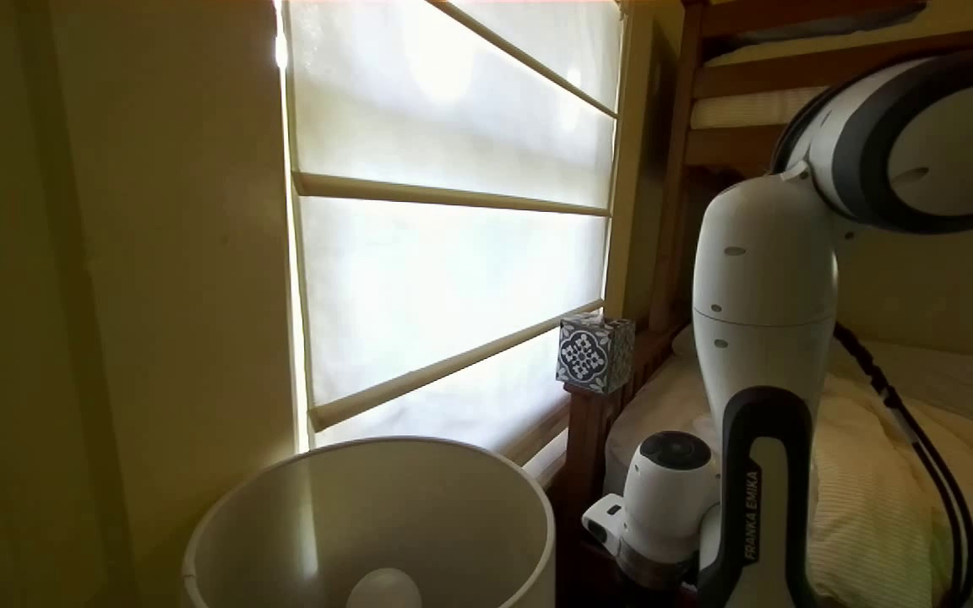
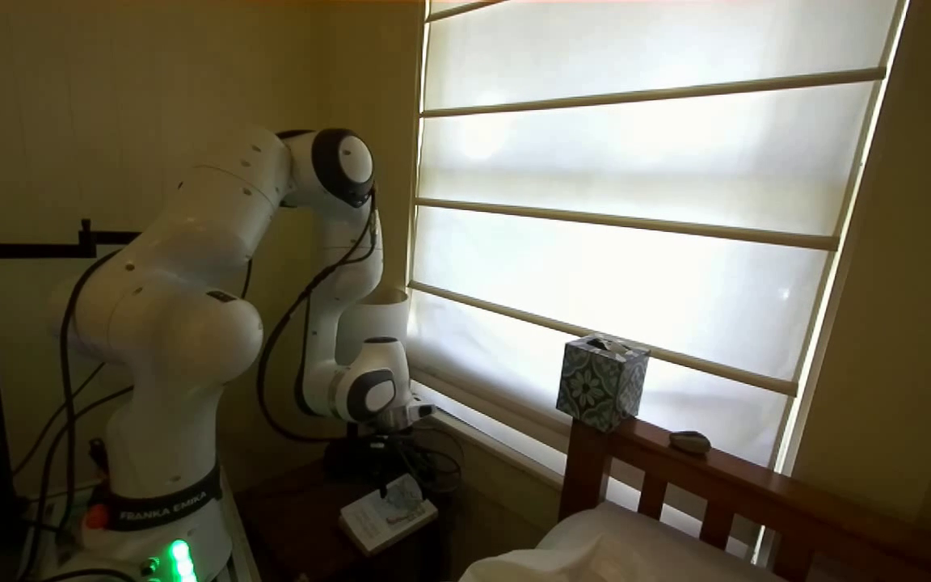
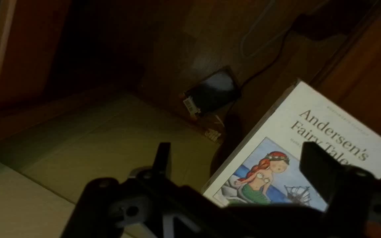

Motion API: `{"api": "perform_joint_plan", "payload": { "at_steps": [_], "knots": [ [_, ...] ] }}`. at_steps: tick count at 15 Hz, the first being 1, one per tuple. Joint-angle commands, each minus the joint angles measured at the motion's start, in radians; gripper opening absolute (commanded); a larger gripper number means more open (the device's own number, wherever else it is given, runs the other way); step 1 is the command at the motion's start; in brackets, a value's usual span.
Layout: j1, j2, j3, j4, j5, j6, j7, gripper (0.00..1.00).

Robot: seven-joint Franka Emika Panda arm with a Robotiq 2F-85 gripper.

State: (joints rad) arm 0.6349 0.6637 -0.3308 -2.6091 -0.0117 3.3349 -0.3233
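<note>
Pale daylight fills the blind (image 2: pixel 627 162), leaving the corner under it dim. Down there the book (image 3: pixel 276 145) lies face up on the dark table (image 3: pixel 369 79), right along its edge; how much of it overhangs, I cannot tell. My tool (image 3: pixel 236 147) hangs over it, fingers spread wide and nothing gripped: one finger shows over the cover, the other out past the book's long side, and whether either touches I can't judge. My worry is a sideways nudge: if the finger over the cover drags it outward, the book could slip off and drop to the floor (image 3: pixel 207 49). Going too low could also press a fingertip hard into the cover, since the dimness makes height tricky to read. Black cables (image 2: pixel 433 465) loop close beside the tool, and swinging through them might end in a snag. Lower down, past the table's edge, sits a black box (image 3: pixel 214 94) with a barcode label. Farther out, the lampshade (image 1: pixel 402 515), its bulb (image 1: pixel 385 589) bare inside, stands near the arm (image 1: pixel 765 279), so a careless turn that way may knock it. Across from it the bed (image 2: pixel 643 541) hems me in; a tissue box (image 2: pixel 601 384) perches on its corner post (image 2: pixel 585 473), and a small roundish lump (image 2: pixel 689 442) sits on the rail (image 2: pixel 756 485) next to it, both likely, I'd guess, to tumble from a bump.
</note>
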Motion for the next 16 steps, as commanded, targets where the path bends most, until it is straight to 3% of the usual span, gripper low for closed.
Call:
{"api": "perform_joint_plan", "payload": {
  "at_steps": [1, 5, 6, 8, 16],
  "knots": [
    [-0.212, 0.003, 0.086, 0.025, -0.023, 0.064, 0.067, 1.0],
    [-0.407, 0.015, 0.169, 0.053, -0.013, 0.088, 0.126, 1.0],
    [-0.338, 0.002, 0.117, 0.036, -0.011, 0.074, 0.084, 1.0],
    [-0.4, 0.002, 0.146, 0.043, -0.015, 0.074, 0.094, 1.0],
    [-0.487, 0.099, 0.227, 0.141, 0.061, 0.206, 0.263, 1.0]
  ]
}}
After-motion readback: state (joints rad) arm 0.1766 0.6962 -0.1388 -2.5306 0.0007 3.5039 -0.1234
